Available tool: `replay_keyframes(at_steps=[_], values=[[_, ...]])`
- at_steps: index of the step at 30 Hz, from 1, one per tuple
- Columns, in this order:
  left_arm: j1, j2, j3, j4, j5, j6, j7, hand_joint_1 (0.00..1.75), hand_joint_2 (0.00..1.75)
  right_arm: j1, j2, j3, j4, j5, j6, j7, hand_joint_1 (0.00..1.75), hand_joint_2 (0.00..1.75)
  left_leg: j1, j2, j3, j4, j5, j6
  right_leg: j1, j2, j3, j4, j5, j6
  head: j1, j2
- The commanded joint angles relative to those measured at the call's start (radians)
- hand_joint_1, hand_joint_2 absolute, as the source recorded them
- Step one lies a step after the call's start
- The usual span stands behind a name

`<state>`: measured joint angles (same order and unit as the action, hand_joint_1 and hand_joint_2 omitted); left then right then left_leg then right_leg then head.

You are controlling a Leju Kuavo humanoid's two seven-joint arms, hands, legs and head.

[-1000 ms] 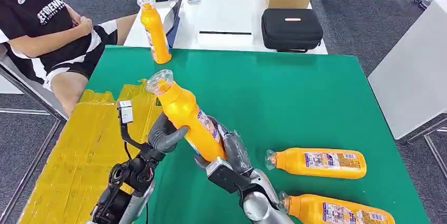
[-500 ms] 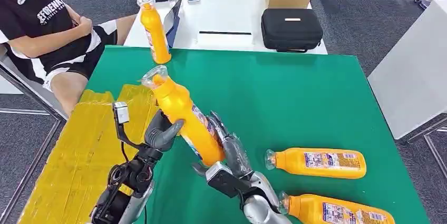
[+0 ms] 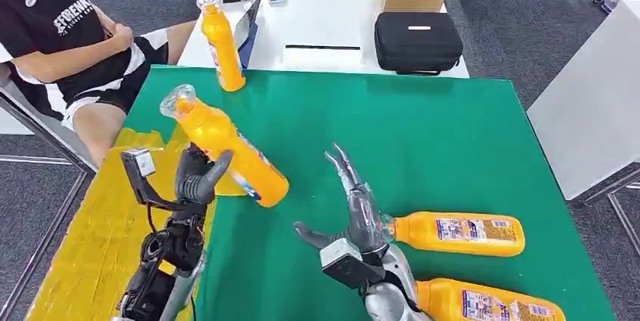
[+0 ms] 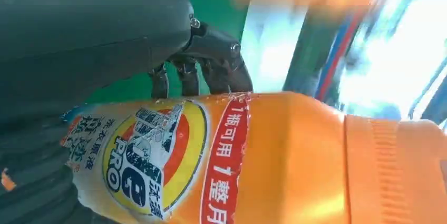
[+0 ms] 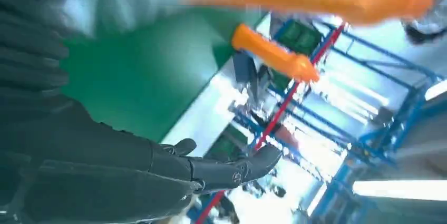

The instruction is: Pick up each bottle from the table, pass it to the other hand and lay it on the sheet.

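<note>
While a seated person in a black-and-white shirt (image 3: 56,30) sits at the far left, the crinkled yellow sheet (image 3: 98,238) lies along the left edge of the green-topped table (image 3: 392,132), and the robot's left hand (image 3: 198,176) grips a tilted orange plastic bottle with a clear cap and printed label (image 3: 223,156), its thumb and darker fingers wrapped round the bottle's middle. This held bottle leans with its cap up and to the left, above the border between sheet and green cloth; in the left wrist view the label (image 4: 158,155) sits right against the fingers (image 4: 211,71). Behind it, an upright orange bottle (image 3: 221,43) stands at the table's far edge. To the right, the right hand (image 3: 355,211) is spread wide, fingers apart and pointing away, holding nothing, well apart from the held bottle. Just beside that hand lies an orange bottle on its side (image 3: 453,233), and nearer the robot a second lying orange bottle (image 3: 490,304).
</note>
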<state>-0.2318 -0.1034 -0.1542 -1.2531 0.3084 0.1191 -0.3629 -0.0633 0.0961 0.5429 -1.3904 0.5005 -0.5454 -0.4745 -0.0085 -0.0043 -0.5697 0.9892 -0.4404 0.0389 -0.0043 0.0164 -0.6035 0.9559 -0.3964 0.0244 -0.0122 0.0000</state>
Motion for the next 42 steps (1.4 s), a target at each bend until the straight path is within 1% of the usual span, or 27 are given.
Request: replay_keyframes(at_steps=[1, 2, 3, 4, 6, 9, 10, 12, 13, 14, 15, 16, 18, 19, 20, 22, 24, 26, 27, 29, 32, 34, 35, 38, 39, 40, 42], values=[[-0.041, 0.019, 0.181, -0.049, -1.117, 0.579, -0.079, 1.75, 1.75, 0.061, -0.069, -0.079, -0.132, 0.006, -0.086, 0.001, 0.0, 1.75, 0.001, 0.0, 0.001, 0.0, -0.001, -0.002, 0.001, -0.001, 0.001, 0.0, -0.001, 0.0, 0.0, 0.0], [-0.046, -0.004, 0.234, -0.055, -1.288, 0.579, -0.067, 1.75, 1.75, 0.064, -0.069, -0.085, -0.132, 0.005, -0.091, 0.001, 0.0, 1.75, 0.001, -0.001, 0.003, 0.0, -0.002, -0.003, 0.001, -0.002, 0.003, 0.0, -0.002, -0.001, 0.0, 0.0], [-0.048, -0.012, 0.248, -0.051, -1.327, 0.579, -0.072, 1.75, 1.75, 0.064, -0.069, -0.087, -0.131, 0.005, -0.093, 0.001, 0.0, 1.75, 0.001, -0.002, 0.002, 0.0, -0.001, -0.002, 0.001, -0.003, 0.003, 0.0, -0.002, 0.0, -0.001, 0.0], [-0.06, -0.045, 0.31, -0.053, -1.498, 0.579, -0.072, 1.75, 1.75, 0.06, -0.067, -0.092, -0.122, 0.002, -0.101, 0.001, 0.0, 1.75, 0.001, -0.003, 0.004, 0.001, -0.003, -0.003, 0.001, -0.005, 0.005, 0.0, -0.003, 0.0, 0.0, 0.0], [-0.066, -0.051, 0.328, -0.055, -1.617, 0.579, -0.057, 1.75, 1.75, 0.052, -0.067, -0.092, -0.113, -0.002, -0.106, 0.0, 0.0, 1.75, 0.0, -0.004, 0.001, 0.0, 0.0, -0.001, 0.0, -0.005, 0.001, 0.0, -0.001, 0.0, 0.0, 0.0], [-0.066, -0.051, 0.328, -0.055, -1.617, 0.579, -0.057, 1.75, 1.75, 0.052, -0.067, -0.092, -0.113, -0.002, -0.106, 0.0, 0.0, 1.75, 0.0, 0.001, 0.001, 0.0, -0.001, -0.002, 0.0, -0.002, 0.002, 0.0, -0.001, 0.0, 0.0, 0.0], [-0.065, -0.045, 0.312, -0.059, -1.708, 0.579, -0.009, 1.75, 1.75, 0.042, -0.064, -0.088, -0.105, -0.002, -0.107, 0.0, 0.0, 1.75, 0.001, 0.002, 0.003, 0.001, -0.002, -0.002, 0.001, -0.002, 0.003, 0.0, -0.001, 0.0, 0.0, 0.0], [-0.074, 0.024, 0.22, -0.012, -1.867, 0.579, 0.135, 1.75, 1.75, 0.032, -0.065, -0.082, -0.1, -0.001, -0.112, 0.0, 0.0, 1.75, 0.0, 0.0, 0.003, 0.0, -0.002, -0.003, 0.001, -0.003, 0.003, 0.0, -0.002, -0.001, 0.0, 0.0], [-0.083, 0.107, 0.112, 0.021, -1.879, 0.579, 0.247, 1.75, 1.75, 0.029, -0.066, -0.082, -0.099, -0.001, -0.115, 0.0, 0.0, 1.75, 0.0, -0.001, 0.003, 0.0, -0.001, -0.002, 0.0, -0.004, 0.002, 0.0, -0.001, 0.0, 0.0, 0.0], [-0.114, 0.203, -0.041, 0.086, -1.879, 0.579, 0.383, 1.75, 1.75, 0.027, -0.065, -0.084, -0.097, -0.001, -0.121, 0.0, 0.0, 1.75, 0.0, -0.002, 0.002, 0.0, 0.0, -0.002, 0.0, -0.004, 0.002, 0.0, -0.001, -0.001, 0.0, 0.0], [-0.138, 0.243, -0.118, 0.139, -1.879, 0.579, 0.44, 1.75, 1.75, 0.025, -0.065, -0.085, -0.095, -0.002, -0.118, 0.002, 0.0, 1.75, 0.0, -0.003, 0.004, 0.0, -0.001, -0.004, 0.001, -0.005, 0.004, 0.0, -0.002, -0.001, 0.0, 0.0], [-0.15, 0.251, -0.143, 0.173, -1.879, 0.579, 0.448, 1.75, 1.75, 0.024, -0.065, -0.087, -0.094, -0.003, -0.116, 0.003, 0.0, 1.75, 0.0, -0.005, 0.003, -0.001, 0.0, -0.003, 0.001, -0.007, 0.004, 0.0, -0.002, -0.001, 0.0, 0.0], [-0.15, 0.251, -0.143, 0.173, -1.879, 0.579, 0.448, 1.75, 1.75, 0.024, -0.065, -0.087, -0.094, -0.003, -0.116, 0.003, 0.0, 1.75, 0.001, -0.001, 0.002, -0.001, 0.0, -0.002, 0.001, -0.004, 0.002, -0.001, 0.0, -0.001, 0.0, 0.0], [-0.162, 0.255, -0.17, 0.219, -1.879, 0.569, 0.444, 1.75, 1.75, 0.022, -0.064, -0.089, -0.09, -0.004, -0.111, 0.004, 0.0, 1.75, 0.002, -0.001, 0.006, -0.001, -0.002, -0.005, 0.002, -0.005, 0.006, 0.0, -0.003, -0.001, 0.0, 0.0], [-0.165, 0.251, -0.172, 0.235, -1.879, 0.551, 0.433, 1.75, 1.75, 0.022, -0.061, -0.092, -0.088, -0.003, -0.107, 0.005, 0.0, 1.75, 0.0, -0.001, 0.003, -0.001, 0.0, -0.002, 0.0, -0.004, 0.003, 0.0, -0.001, -0.001, -0.001, 0.0], [-0.166, 0.235, -0.143, 0.271, -1.879, 0.531, 0.406, 1.75, 1.75, 0.016, -0.054, -0.095, -0.081, 0.001, -0.093, 0.008, 0.0, 1.75, 0.001, -0.004, 0.004, -0.001, -0.001, -0.003, 0.001, -0.007, 0.005, -0.001, -0.002, -0.001, -0.001, 0.0], [-0.164, 0.224, -0.119, 0.287, -1.877, 0.542, 0.379, 1.75, 1.75, 0.015, -0.05, -0.098, -0.078, 0.003, -0.091, 0.009, 0.0, 1.75, 0.001, -0.001, 0.003, -0.001, 0.0, -0.002, 0.0, -0.003, 0.003, -0.001, -0.001, 0.0, 0.0, 0.0], [-0.157, 0.2, -0.077, 0.301, -1.846, 0.541, 0.305, 1.75, 1.75, 0.015, -0.045, -0.102, -0.075, 0.009, -0.084, 0.01, 0.0, 1.75, 0.002, 0.001, 0.006, 0.0, -0.002, -0.003, 0.001, -0.002, 0.006, 0.0, -0.002, 0.0, 0.0, 0.0], [-0.151, 0.189, -0.062, 0.307, -1.831, 0.531, 0.27, 1.75, 1.75, 0.012, -0.043, -0.102, -0.07, 0.011, -0.08, 0.01, 0.0, 1.75, 0.001, 0.0, 0.003, -0.001, 0.0, -0.002, 0.0, -0.002, 0.003, 0.0, -0.001, 0.0, 0.0, 0.0], [-0.145, 0.177, -0.052, 0.315, -1.809, 0.526, 0.235, 1.75, 1.75, 0.006, -0.041, -0.1, -0.062, 0.012, -0.077, 0.01, 0.0, 1.75, 0.001, 0.0, 0.004, -0.001, 0.0, -0.002, 0.0, -0.002, 0.003, 0.0, -0.001, 0.0, 0.0, 0.0], [-0.144, 0.169, -0.051, 0.326, -1.799, 0.521, 0.217, 1.75, 1.75, 0.0, -0.038, -0.098, -0.052, 0.011, -0.075, 0.01, 0.0, 1.75, 0.0, 0.0, 0.003, -0.001, 0.0, -0.002, 0.0, -0.002, 0.003, -0.001, -0.001, 0.0, 0.0, 0.0], [-0.142, 0.158, -0.044, 0.332, -1.776, 0.521, 0.189, 1.75, 1.75, -0.005, -0.037, -0.096, -0.044, 0.011, -0.074, 0.01, 0.0, 1.75, 0.001, 0.0, 0.006, 0.0, -0.002, -0.004, 0.001, -0.003, 0.007, 0.0, -0.003, -0.001, 0.0, 0.0], [-0.142, 0.158, -0.044, 0.332, -1.776, 0.521, 0.189, 1.75, 1.75, -0.005, -0.037, -0.096, -0.044, 0.011, -0.074, 0.01, 0.0, 1.75, 0.0, -0.001, 0.002, -0.001, 0.0, -0.002, 0.0, -0.002, 0.003, -0.001, -0.001, 0.0, 0.0, 0.0], [-0.142, 0.152, -0.044, 0.337, -1.773, 0.515, 0.186, 1.75, 1.75, -0.006, -0.036, -0.095, -0.038, 0.009, -0.071, 0.012, 0.0, 1.75, 0.001, -0.001, 0.002, 0.0, 0.0, -0.002, 0.001, -0.003, 0.003, -0.001, -0.001, 0.0, 0.0, 0.0], [-0.14, 0.152, -0.044, 0.34, -1.772, 0.514, 0.184, 1.75, 1.75, -0.005, -0.035, -0.095, -0.035, 0.008, -0.07, 0.013, 0.0, 1.75, 0.002, -0.001, 0.007, 0.0, -0.003, -0.005, 0.002, -0.004, 0.007, 0.0, -0.003, -0.001, 0.0, 0.0], [-0.14, 0.15, -0.044, 0.342, -1.771, 0.513, 0.182, 1.75, 1.75, -0.005, -0.035, -0.095, -0.034, 0.008, -0.07, 0.013, 0.0, 1.75, 0.001, -0.001, 0.003, -0.001, -0.001, -0.003, 0.001, -0.003, 0.003, -0.001, -0.001, 0.0, 0.0, 0.0], [-0.139, 0.142, -0.039, 0.353, -1.76, 0.515, 0.168, 1.75, 1.75, -0.005, -0.03, -0.096, -0.031, 0.008, -0.069, 0.013, 0.0, 1.75, 0.001, -0.001, 0.004, -0.001, -0.001, -0.003, 0.001, -0.003, 0.004, -0.001, -0.002, -0.001, 0.0, 0.0]])
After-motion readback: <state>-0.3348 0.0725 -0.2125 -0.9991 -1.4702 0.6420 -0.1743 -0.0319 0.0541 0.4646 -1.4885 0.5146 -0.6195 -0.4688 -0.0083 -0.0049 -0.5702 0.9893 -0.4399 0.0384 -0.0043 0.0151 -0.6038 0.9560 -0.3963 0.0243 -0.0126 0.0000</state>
